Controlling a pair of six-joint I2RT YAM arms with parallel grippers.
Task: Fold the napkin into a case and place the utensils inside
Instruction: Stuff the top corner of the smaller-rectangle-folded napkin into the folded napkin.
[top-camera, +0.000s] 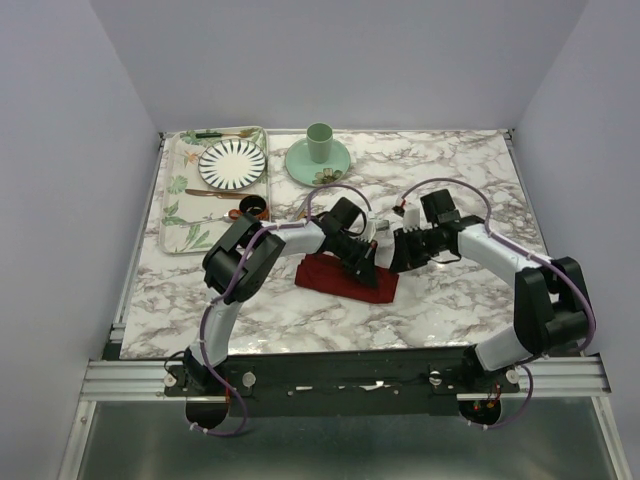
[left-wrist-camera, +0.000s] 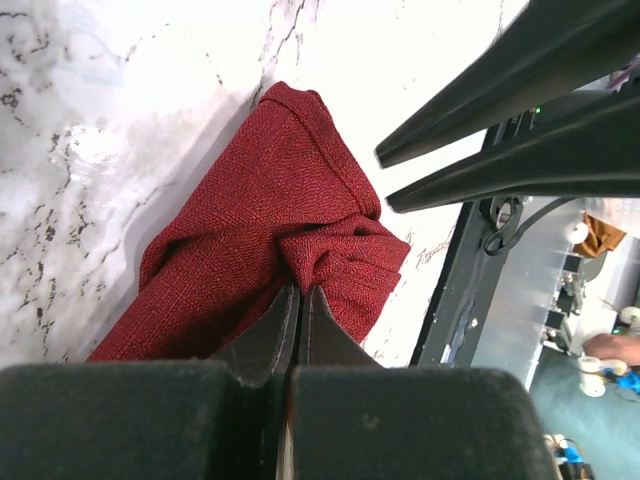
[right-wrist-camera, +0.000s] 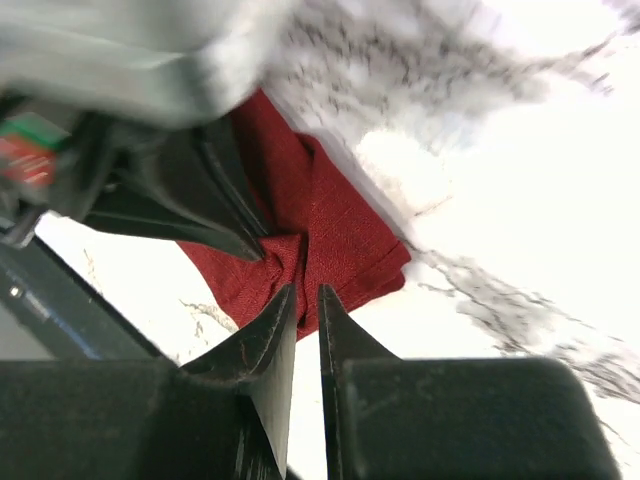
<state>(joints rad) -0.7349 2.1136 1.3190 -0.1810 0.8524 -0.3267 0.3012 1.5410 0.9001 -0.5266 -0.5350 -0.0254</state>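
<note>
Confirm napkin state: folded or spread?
Folded, roughly: the napkin lies doubled on the table, layered edges showing, one corner bunched where the left end effector pinches it.

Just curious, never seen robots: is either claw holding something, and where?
The left gripper pinches the napkin by a bunched fold at one end. The right gripper, jaws slightly apart, holds nothing.

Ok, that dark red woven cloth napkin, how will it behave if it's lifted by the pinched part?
Probably floppy: the dark red woven cloth napkin bunches into folds where the left gripper pinches it, so the rest would likely sag. The coarse weave should resist slipping. It looks thin, so probably light.
</note>
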